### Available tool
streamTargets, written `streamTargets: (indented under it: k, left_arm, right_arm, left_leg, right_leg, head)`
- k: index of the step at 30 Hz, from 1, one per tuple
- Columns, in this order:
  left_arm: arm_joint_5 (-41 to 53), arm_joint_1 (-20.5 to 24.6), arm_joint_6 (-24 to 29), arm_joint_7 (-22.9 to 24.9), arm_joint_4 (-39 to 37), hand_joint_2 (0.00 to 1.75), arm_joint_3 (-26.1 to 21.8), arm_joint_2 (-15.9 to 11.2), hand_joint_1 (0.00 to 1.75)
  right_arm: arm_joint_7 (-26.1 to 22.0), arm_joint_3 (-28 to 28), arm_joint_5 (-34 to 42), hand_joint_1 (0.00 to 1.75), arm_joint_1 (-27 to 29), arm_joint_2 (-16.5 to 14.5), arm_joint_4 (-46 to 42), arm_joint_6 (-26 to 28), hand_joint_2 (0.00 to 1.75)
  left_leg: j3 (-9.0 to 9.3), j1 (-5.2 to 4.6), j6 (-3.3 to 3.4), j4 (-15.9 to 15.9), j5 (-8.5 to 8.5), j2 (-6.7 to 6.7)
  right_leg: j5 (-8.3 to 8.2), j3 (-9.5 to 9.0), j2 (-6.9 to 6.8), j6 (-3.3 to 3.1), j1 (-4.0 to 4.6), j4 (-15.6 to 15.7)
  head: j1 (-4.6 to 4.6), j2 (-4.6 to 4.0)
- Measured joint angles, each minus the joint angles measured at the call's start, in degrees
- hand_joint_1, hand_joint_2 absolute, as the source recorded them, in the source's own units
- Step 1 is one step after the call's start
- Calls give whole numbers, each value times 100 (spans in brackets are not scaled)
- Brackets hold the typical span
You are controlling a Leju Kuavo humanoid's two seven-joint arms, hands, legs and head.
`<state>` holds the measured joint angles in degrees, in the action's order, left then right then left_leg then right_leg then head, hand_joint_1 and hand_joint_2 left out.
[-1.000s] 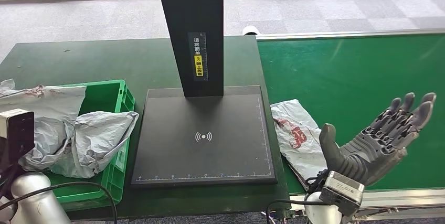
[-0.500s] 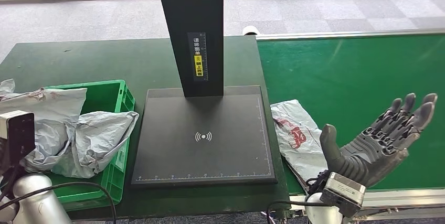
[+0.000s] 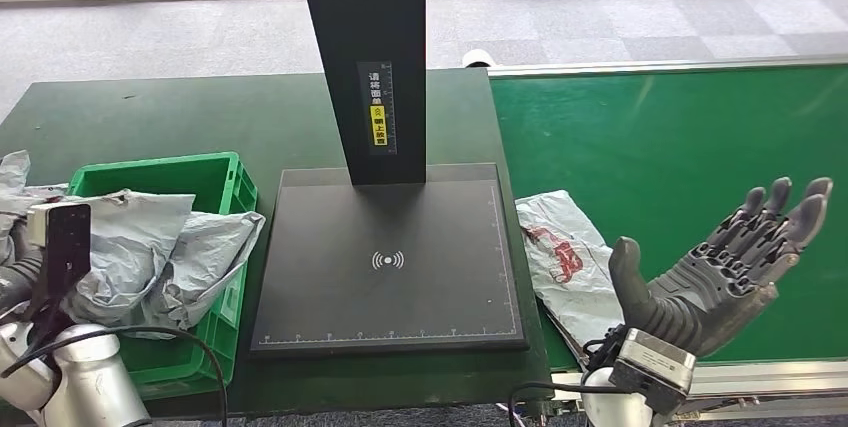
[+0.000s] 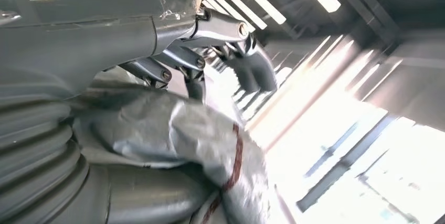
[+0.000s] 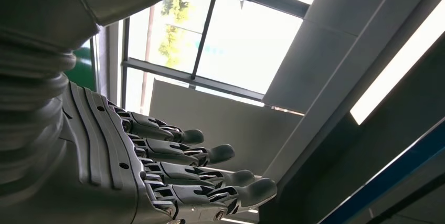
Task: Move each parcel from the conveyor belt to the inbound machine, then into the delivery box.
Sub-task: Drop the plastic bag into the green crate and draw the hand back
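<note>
My left hand (image 4: 199, 56) is letting go of a crumpled grey parcel (image 4: 173, 129) with red print. In the head view that parcel (image 3: 120, 237) hangs over the left part of the green delivery box (image 3: 215, 179), touching a second grey parcel (image 3: 200, 247) that lies in the box. A white-grey parcel with red print (image 3: 565, 257) lies on the green conveyor belt (image 3: 680, 137), at its near left corner. My right hand (image 3: 720, 267) is held palm up, fingers spread and empty, just right of that parcel. The black inbound machine plate (image 3: 385, 257) is bare.
The machine's black column (image 3: 365, 57) rises from the plate's far edge. The dark green table (image 3: 200, 117) carries the box and the machine. A metal rail (image 3: 760, 377) runs along the conveyor's near edge under my right wrist.
My left arm has barely moved, and its hand is now letting go of its grey parcel over the green box. The right hand and the conveyor parcel have stayed put.
</note>
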<state>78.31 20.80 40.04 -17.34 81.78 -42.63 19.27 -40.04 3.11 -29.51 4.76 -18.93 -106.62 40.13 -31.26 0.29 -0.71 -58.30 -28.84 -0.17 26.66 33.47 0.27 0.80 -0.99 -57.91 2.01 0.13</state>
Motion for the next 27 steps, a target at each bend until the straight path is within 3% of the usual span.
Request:
streamTargets:
  k: [1, 4, 7, 11, 27]
  left_arm:
    - [140, 56, 0, 223, -270, 0, -9, -67, 0]
    - [330, 213, 0, 618, -1006, 0, -10, -268, 0]
    - [56, 293, 2, 343, -1405, 0, -12, -338, 0]
    - [-382, 299, 9, -295, -1449, 0, -12, -235, 0]
    - [-642, 304, 9, -654, -1392, 0, -12, -66, 0]
  right_arm:
    - [0, -2, -3, 0, 3, 0, -1, 0, 175]
    - [0, -7, -12, 0, 13, -1, -2, 0, 175]
    - [1, -13, -22, 0, 12, -2, -1, 0, 175]
    - [2, -14, 8, 0, 11, -2, 0, -2, 175]
    - [2, -14, 61, 0, 12, -2, 0, -2, 175]
  left_leg:
    - [1, 0, 0, 0, 0, 0]
    - [1, 1, -1, 0, 2, 1]
    - [-1, 2, -2, 0, 3, 1]
    - [-4, 0, -1, 0, 2, -8]
    - [0, -2, -1, 0, 2, -6]
  right_leg:
    - [-1, 0, 0, -1, 0, 0]
    - [-3, -1, 1, -4, 2, -1]
    - [-3, -2, 1, -4, 1, -1]
    - [-2, -4, -4, -4, -1, 0]
    - [-3, -3, -3, -4, -2, 0]
  head:
    - [0, 0]
    - [0, 0]
    - [1, 0]
    - [1, 0]
    - [1, 0]
